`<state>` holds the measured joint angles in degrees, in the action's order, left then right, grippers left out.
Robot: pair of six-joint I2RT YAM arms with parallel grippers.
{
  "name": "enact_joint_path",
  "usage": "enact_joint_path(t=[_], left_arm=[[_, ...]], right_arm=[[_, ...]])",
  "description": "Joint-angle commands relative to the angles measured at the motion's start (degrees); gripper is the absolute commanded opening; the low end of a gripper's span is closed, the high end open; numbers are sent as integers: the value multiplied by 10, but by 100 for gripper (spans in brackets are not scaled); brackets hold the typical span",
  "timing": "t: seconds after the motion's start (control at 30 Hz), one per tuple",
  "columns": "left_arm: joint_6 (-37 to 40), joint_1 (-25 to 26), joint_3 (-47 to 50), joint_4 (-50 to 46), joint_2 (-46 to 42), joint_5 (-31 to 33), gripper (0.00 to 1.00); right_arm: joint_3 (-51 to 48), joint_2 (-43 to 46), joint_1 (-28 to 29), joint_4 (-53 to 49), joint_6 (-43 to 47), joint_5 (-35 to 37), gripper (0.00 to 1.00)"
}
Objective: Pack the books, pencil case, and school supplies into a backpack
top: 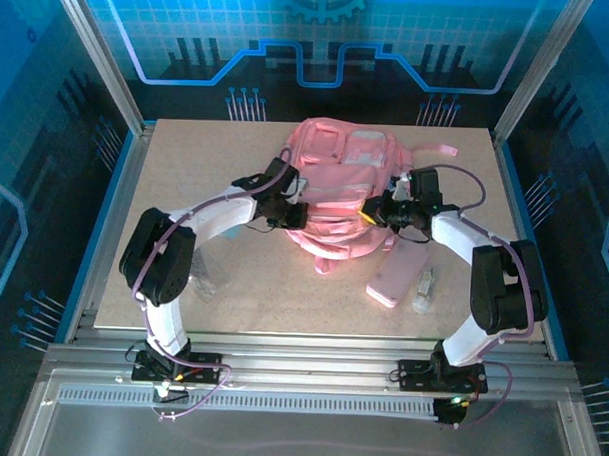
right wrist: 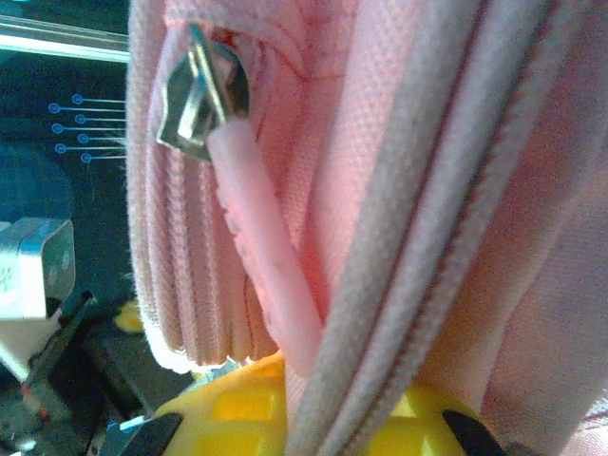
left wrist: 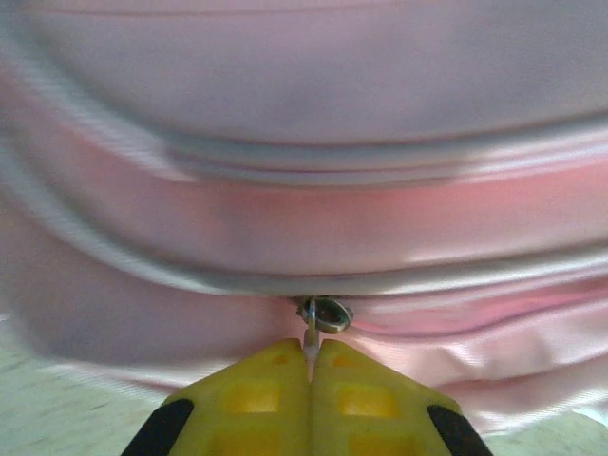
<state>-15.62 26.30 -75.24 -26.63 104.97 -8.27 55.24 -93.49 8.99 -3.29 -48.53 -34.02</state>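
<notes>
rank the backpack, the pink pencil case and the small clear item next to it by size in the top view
Largest to smallest:
1. backpack
2. pencil case
3. small clear oblong item

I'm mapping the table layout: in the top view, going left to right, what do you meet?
Left arm → backpack → pencil case → clear oblong item. The right arm spans several of these, so it is left out.

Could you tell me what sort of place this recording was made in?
Probably a robot lab cell or demo booth: aluminium frame around a speckled table, blue panels with circuit and gear graphics, left arm and right arm bolted at the near edge.
</notes>
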Motion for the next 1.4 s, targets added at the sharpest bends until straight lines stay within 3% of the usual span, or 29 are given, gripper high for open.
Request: enact_joint_path(t=[0.0,0.1,0.23,0.3,0.4,0.5,0.7,0.87,1.03,1.1,1.2,1.23,1.37], left_arm=[[13,-39,16,-54,-21,124,0],[1,-50,14,-53,-23,100,0],[-14,-31,24,-19,-54,-6,0],[-24,-7,30,8,-79,-34,0],[-32,23,8,14,-94,-39,0],[-41,38,-30,16,-80,-59,0],[-38,68,-116,16,-25,-90,0],[-30,86,-147,11,-7,-97,0],[-30,96,-128,13,-22,-100,0],[-31,100,-115,17,-32,-102,0],[-32,102,-90,23,-49,-95,0],[-33,102,-81,22,-53,-83,0],[-40,77,-59,-15,-56,26,0]], right_arm=[[37,7,-18,-7,38,1,0],[59,-6,-22,-18,47,6,0],[109,-36,-25,-45,68,29,0],[139,-49,-27,-68,70,36,14],[157,-40,-29,-99,64,43,56],[154,0,-30,-152,72,70,76],[75,92,-29,-157,31,42,82],[13,119,-2,-69,-43,27,80],[36,71,37,-23,-63,62,75],[48,46,50,-6,-64,87,64],[52,16,56,36,-79,107,20],[44,15,55,63,-89,104,1],[42,41,57,56,-75,114,0]])
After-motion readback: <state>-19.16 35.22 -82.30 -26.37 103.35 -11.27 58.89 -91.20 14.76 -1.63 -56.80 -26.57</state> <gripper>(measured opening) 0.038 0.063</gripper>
